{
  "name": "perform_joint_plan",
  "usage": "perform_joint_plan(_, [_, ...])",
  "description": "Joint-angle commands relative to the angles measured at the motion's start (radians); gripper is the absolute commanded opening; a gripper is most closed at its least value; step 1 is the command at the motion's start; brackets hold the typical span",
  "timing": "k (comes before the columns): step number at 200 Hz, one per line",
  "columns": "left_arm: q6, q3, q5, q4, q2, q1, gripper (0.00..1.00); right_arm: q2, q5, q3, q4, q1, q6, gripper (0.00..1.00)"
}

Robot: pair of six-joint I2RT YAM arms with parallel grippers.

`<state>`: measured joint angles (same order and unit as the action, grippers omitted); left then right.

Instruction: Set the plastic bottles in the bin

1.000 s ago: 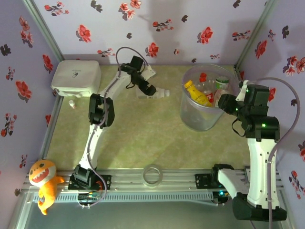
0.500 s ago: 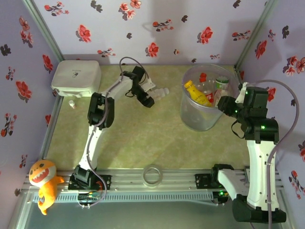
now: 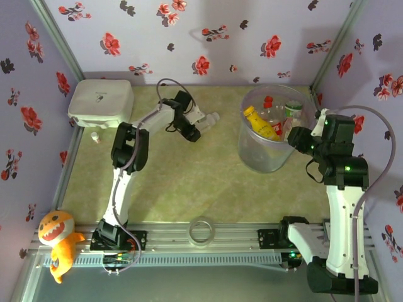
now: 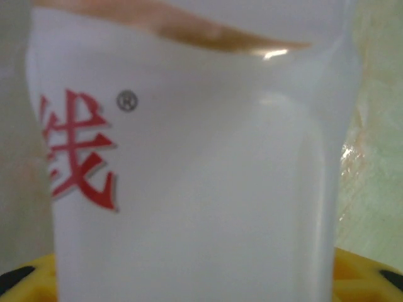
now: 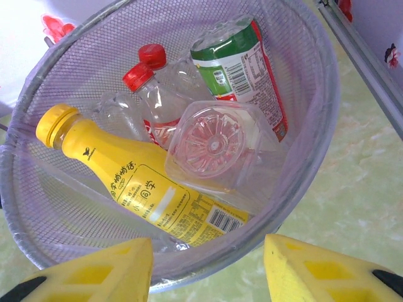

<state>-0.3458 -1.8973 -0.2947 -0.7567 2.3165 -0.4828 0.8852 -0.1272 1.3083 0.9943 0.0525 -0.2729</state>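
Nearest me, a tape ring (image 3: 201,231) lies on the rail (image 3: 239,238) between the two bases, and an orange toy (image 3: 55,239) sits at the rail's left end. On my right, the right gripper (image 5: 208,242) hangs just beside the bin (image 3: 264,160), jaws apart with nothing between them, looking down over its rim. The bin stands on the right half of the table (image 3: 189,182). Inside it I see a yellow bottle (image 5: 145,189) lying slantwise, a green-label bottle (image 5: 242,69) near the wall, two red-capped bottles (image 5: 148,91), and a base-up bottle (image 5: 211,145) resting on the others. Further out, the left arm (image 3: 126,151) is stretched toward the far middle of the table, where the left gripper (image 3: 192,130) is at a clear bottle (image 3: 206,119), well apart from the bin. In the left wrist view that bottle sits right between the yellow fingers (image 4: 371,277), and the jaws are clamped on it. A white box (image 3: 101,100) sits in the far left corner.
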Motion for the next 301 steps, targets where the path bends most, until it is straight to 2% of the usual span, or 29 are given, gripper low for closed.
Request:
perform_joint_plan(1, [0.067, 0.079, 0.011, 0.084, -0.132, 0.003, 0.48, -0.004, 0.004, 0.037, 0.003, -0.005, 0.001, 0.5])
perform_joint_plan(43, [0.218, 0.362, 0.067, 0.323, -0.423, 0.013, 0.47, 0.017, -0.084, 0.059, -0.098, -0.017, -0.067, 0.48])
perform_joint_plan(64, [0.328, 0.501, 0.067, 0.427, -0.566, 0.01, 0.39, 0.055, -0.089, 0.084, -0.17, -0.058, -0.101, 0.47])
perform_joint_plan(102, [0.58, 0.759, 0.015, 0.652, -0.812, -0.011, 0.25, 0.161, 0.011, 0.145, -0.287, -0.296, -0.131, 0.48])
perform_joint_plan(127, [0.702, 0.874, -0.053, 0.783, -0.909, -0.041, 0.22, 0.257, 0.037, 0.177, -0.387, -0.471, -0.151, 0.54])
perform_joint_plan(144, [0.744, 0.915, -0.084, 0.836, -0.954, -0.064, 0.22, 0.344, 0.005, 0.209, -0.466, -0.573, -0.164, 0.6])
perform_joint_plan(166, [0.79, 0.964, -0.126, 0.913, -1.01, -0.078, 0.22, 0.472, -0.091, 0.253, -0.56, -0.644, -0.208, 0.72])
perform_joint_plan(209, [0.79, 1.025, -0.151, 0.981, -1.083, -0.099, 0.23, 0.613, -0.18, 0.287, -0.704, -0.663, -0.31, 0.75])
perform_joint_plan(253, [0.783, 0.987, -0.171, 0.978, -1.045, -0.112, 0.23, 0.7, -0.29, 0.302, -0.785, -0.668, -0.403, 0.75])
perform_joint_plan(301, [0.78, 0.945, -0.179, 0.99, -1.021, -0.126, 0.23, 0.739, -0.293, 0.292, -0.779, -0.672, -0.418, 0.73])
